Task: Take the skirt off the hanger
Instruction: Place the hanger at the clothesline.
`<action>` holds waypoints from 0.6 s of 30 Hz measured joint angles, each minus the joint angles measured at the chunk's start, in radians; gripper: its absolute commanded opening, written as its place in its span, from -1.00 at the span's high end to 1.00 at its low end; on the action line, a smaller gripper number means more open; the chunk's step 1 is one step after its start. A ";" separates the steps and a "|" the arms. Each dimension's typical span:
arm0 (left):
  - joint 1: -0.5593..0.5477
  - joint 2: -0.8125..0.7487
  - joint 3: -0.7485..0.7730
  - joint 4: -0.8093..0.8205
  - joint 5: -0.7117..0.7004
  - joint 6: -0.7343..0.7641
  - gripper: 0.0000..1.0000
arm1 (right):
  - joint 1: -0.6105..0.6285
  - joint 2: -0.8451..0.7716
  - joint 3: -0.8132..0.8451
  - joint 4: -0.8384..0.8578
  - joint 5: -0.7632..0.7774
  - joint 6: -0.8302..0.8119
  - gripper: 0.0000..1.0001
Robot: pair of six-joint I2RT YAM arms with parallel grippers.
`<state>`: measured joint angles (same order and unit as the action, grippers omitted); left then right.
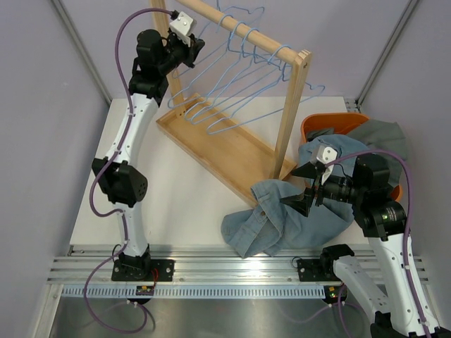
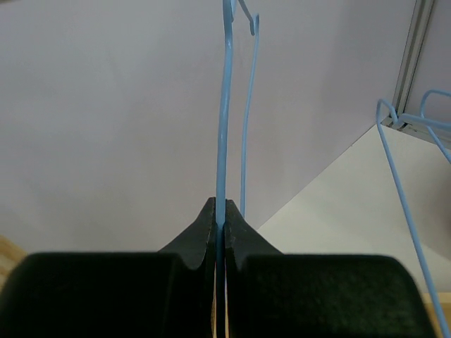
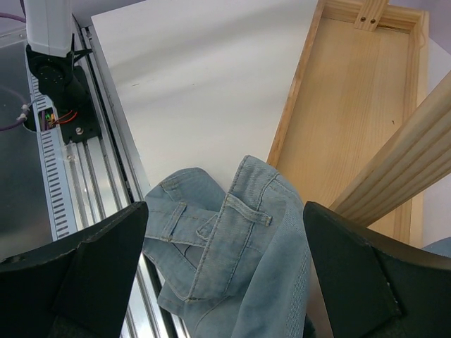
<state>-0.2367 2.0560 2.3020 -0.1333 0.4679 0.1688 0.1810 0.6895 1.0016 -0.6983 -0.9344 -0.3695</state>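
From above, the left gripper (image 1: 190,48) is raised to the far end of the pale wooden clothes rack (image 1: 239,29), in among the row of thin blue wire hangers (image 1: 232,81) hooked over its rail. None of the hangers carries any cloth. The light blue denim skirt (image 1: 275,218) lies crumpled on the white table (image 1: 183,190), beside the near corner post of the rack and reaching the table's front edge. The right gripper (image 1: 296,189) hovers over it, with the round orange basket (image 1: 317,121) just behind.

In the left wrist view, the black fingers (image 2: 204,229) are pressed together on one blue wire hanger (image 2: 225,105), which runs straight up out of the pinch. A second wire hangs just behind it.

In the right wrist view, the two black fingers (image 3: 91,246) stand spread wide with nothing between them. The skirt's waistband and belt loops (image 3: 232,232) lie bunched below, apart from either finger, next to the flat wooden base tray (image 3: 352,105).

By my reading, the skirt is already off the hanger and the job is in its closing step. The next move calls for the left jaws to let go of the wire gently so the hanger settles on the rail without swinging off.
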 measured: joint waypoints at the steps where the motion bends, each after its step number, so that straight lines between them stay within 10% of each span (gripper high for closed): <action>1: 0.000 -0.024 -0.026 0.000 0.001 0.005 1.00 | 0.000 0.000 0.000 0.000 0.000 0.000 -0.99; 18: 0.003 -0.192 -0.224 0.040 0.006 0.045 1.00 | -0.001 0.006 0.000 -0.001 0.002 -0.009 -0.99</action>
<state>-0.2337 1.8641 2.0777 -0.0929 0.4736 0.2142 0.1799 0.6960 1.0016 -0.6994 -0.9329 -0.3786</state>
